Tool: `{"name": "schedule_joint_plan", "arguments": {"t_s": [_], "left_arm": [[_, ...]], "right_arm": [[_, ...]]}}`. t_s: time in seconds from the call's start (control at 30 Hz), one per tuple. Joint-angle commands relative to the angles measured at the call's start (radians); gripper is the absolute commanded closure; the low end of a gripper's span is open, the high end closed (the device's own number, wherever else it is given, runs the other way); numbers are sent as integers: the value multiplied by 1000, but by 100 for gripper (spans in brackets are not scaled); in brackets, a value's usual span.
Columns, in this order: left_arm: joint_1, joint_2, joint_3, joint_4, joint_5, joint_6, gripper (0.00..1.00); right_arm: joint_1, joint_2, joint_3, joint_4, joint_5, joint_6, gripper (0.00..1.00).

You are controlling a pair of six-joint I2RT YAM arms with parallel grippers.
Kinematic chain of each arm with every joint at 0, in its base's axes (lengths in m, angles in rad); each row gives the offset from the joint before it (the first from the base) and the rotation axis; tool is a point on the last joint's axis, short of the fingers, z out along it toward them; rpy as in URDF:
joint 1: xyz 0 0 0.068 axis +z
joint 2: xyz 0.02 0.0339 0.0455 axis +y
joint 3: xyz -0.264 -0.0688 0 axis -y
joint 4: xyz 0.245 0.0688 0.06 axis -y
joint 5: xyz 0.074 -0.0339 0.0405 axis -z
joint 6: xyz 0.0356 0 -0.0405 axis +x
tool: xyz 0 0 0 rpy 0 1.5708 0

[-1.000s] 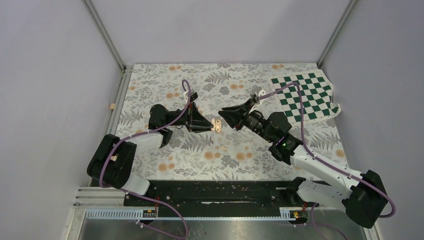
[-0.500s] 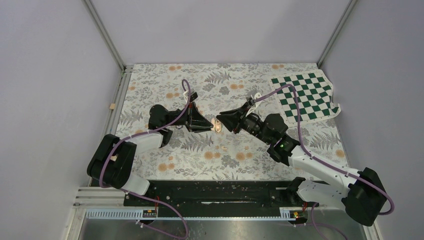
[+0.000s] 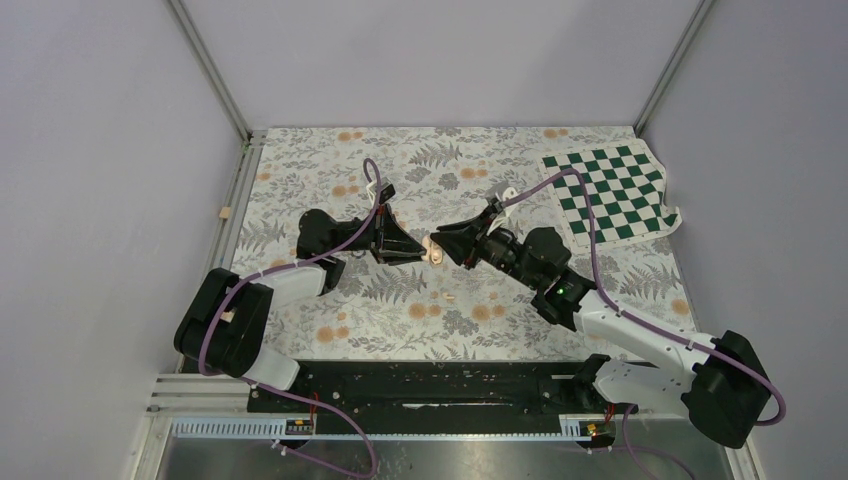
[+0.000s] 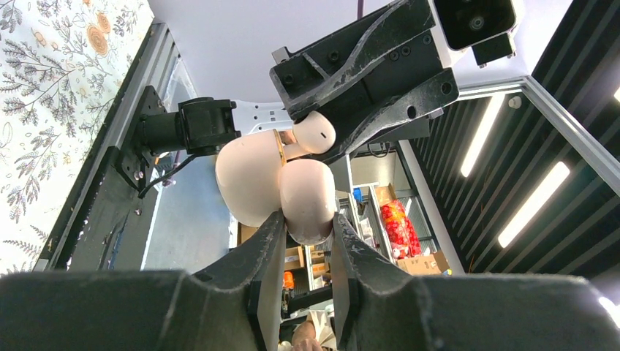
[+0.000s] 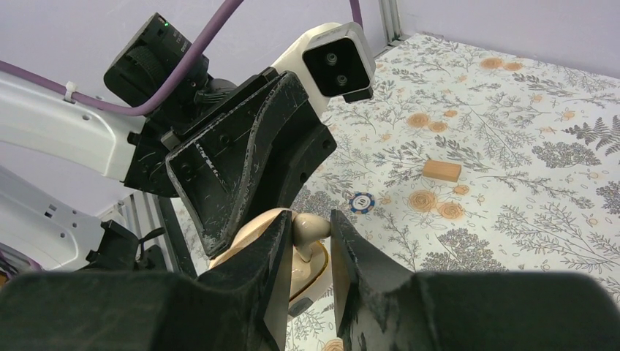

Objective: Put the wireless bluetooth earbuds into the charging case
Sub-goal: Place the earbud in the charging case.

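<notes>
Your left gripper [image 3: 418,252] was clamped tight on the case [image 3: 432,250], holding it in the air over the middle of the table [image 3: 500,150]. In the left wrist view the two fingers [image 4: 268,248] pinched the smaller rounded half of the case [image 4: 252,183] between them, and the larger half swelled out to one side of the grip.

Your right gripper [image 3: 437,245] faced it tip to tip from the other side. Its jaws were closed only part way, on an earbud [image 5: 311,228] squeezed between the fingertips. That earbud [image 4: 316,135] was right at the seam between the two halves of the case, with its narrow end against the edge. You could not tell from any view whether it was seated in its hollow. From the right wrist camera the case [image 5: 311,265] showed just below the held earbud, and the left gripper [image 5: 248,175] rose behind it.

A second earbud [image 3: 449,297] lay on the table, nearer the arm bases than the two grippers and apart from them.

A small tan block [image 5: 441,170] and a dark round chip [image 5: 360,202] lay near each other on the table. A green checkered cloth [image 3: 610,190] lay in the far right corner.
</notes>
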Motion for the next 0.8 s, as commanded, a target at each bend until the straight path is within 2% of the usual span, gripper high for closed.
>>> {"name": "schedule_joint_plan", "arguments": {"t_s": [0.0,0.13,0.4,0.57,0.77], "left_arm": [[-2,-1,10,103,1,-14,100],[-1,4,9,108,0,-16,100],[-1,8,10,124,2,-27,100],[-1,15,-3,130,1,-24,100],[-2,21,-6,137,1,-25,100]], "right_arm": [[14,-1,-3,32,3,-52,96],[13,-14,-17,35,-9,-46,93],[14,-28,-11,24,-15,-11,70],[13,-60,18,-5,-10,-16,63],[14,-80,40,-11,-14,-21,46]]}}
